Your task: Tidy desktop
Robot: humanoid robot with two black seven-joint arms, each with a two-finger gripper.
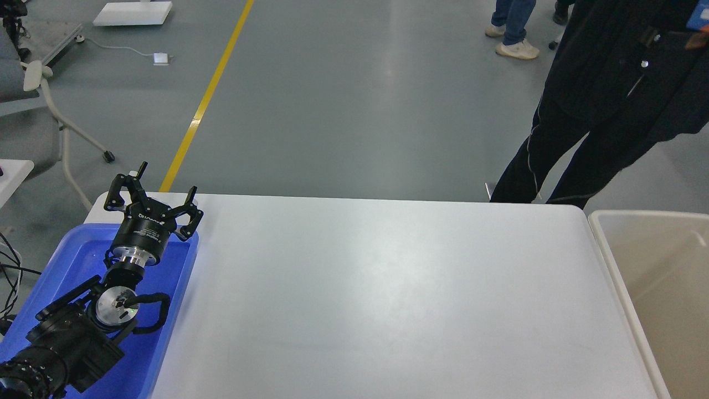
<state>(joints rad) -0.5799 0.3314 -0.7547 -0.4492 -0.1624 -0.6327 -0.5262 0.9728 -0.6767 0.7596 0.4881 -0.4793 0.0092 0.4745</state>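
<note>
The desktop (388, 288) is a large smooth white tabletop with rounded corners filling the middle of the head view; I see no loose object on it. My left gripper (166, 178) is open and empty, held above the far end of the blue tray (66, 260) at the table's left. Its fingers (191, 195) spread apart. My right gripper is out of view.
A beige white-rimmed bin (653, 288) stands at the table's right edge. A person in dark clothes (604, 100) stands just beyond the far right corner. Another person's feet (515, 47) show farther back. A grey chair (33, 122) is at the far left.
</note>
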